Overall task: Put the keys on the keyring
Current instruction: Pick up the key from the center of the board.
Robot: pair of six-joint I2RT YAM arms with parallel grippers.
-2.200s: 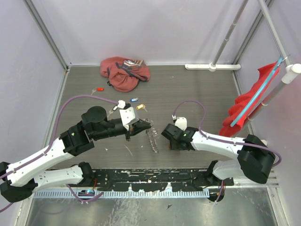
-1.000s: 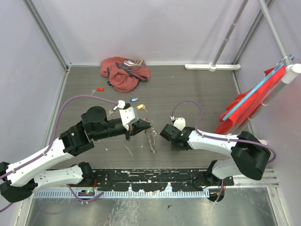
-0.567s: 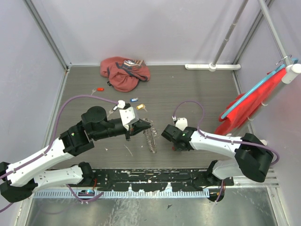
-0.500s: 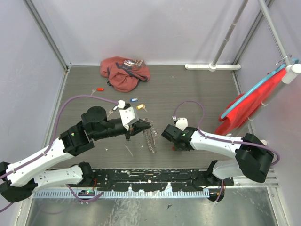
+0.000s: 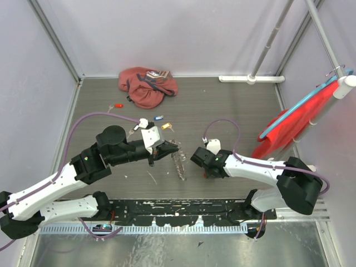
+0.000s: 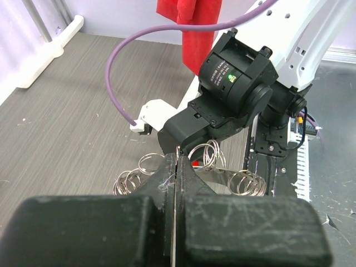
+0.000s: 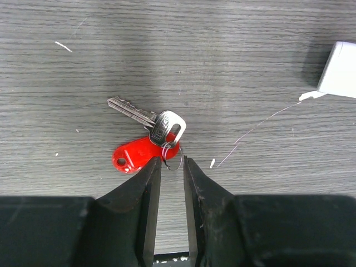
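Note:
My left gripper [image 5: 168, 149] is shut on the keyring [image 5: 179, 161], a thin metal strip carrying bunches of silver split rings, and holds it high above the floor. In the left wrist view the fingers [image 6: 167, 172] pinch its edge, with ring bunches [image 6: 214, 156] beyond them. My right gripper [image 5: 201, 162] is low beside it with its jaws slightly apart. In the right wrist view the gripper [image 7: 171, 162] straddles the small ring of a silver key [image 7: 147, 118] with a red tag [image 7: 133, 157] lying on the floor. Loose red [image 5: 117, 105], blue [image 5: 158, 117] and yellow-orange [image 5: 167, 126] keys lie further back.
A reddish-pink cloth bag [image 5: 147, 86] lies at the back. A red cloth [image 5: 289, 125] hangs on a pole at the right. A white pipe foot [image 5: 250, 79] sits at the back wall. The black base rail [image 5: 178, 210] runs along the near edge.
My right gripper has shifted slightly left, staying low by the red-tagged key. The red cloth on the right pole has swung a little. My left arm has not moved.

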